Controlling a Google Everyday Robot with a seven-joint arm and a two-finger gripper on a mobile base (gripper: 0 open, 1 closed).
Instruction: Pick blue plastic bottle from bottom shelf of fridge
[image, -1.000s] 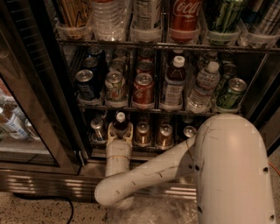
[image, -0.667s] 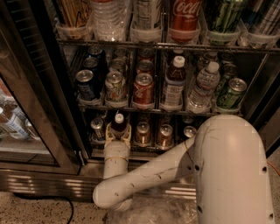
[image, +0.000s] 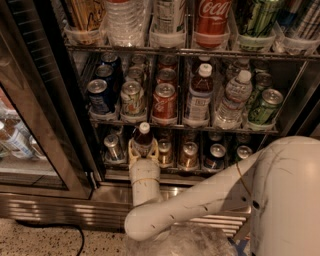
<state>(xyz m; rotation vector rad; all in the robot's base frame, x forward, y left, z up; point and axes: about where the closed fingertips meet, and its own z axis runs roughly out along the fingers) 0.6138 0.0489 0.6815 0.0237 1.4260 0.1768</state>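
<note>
Fridge (image: 75, 130) edges run out of view at the top and right, and our arm (image: 200, 200) covers the right front of the bottom shelf (image: 116, 167). We see the pincer (image: 143, 151) at that shelf's left, closed round the blue plastic bottle (image: 143, 141) and hiding its base; both sit slightly further right than a second ago.

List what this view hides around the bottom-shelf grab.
Camera view:
- Lower body of the blue plastic bottle: hidden by the gripper flanking it at the front of the bottom shelf.
- Right end of that shelf: blocked by the robot arm.
- Coca-Cola bottle top: cut off by the upper edge.
</note>
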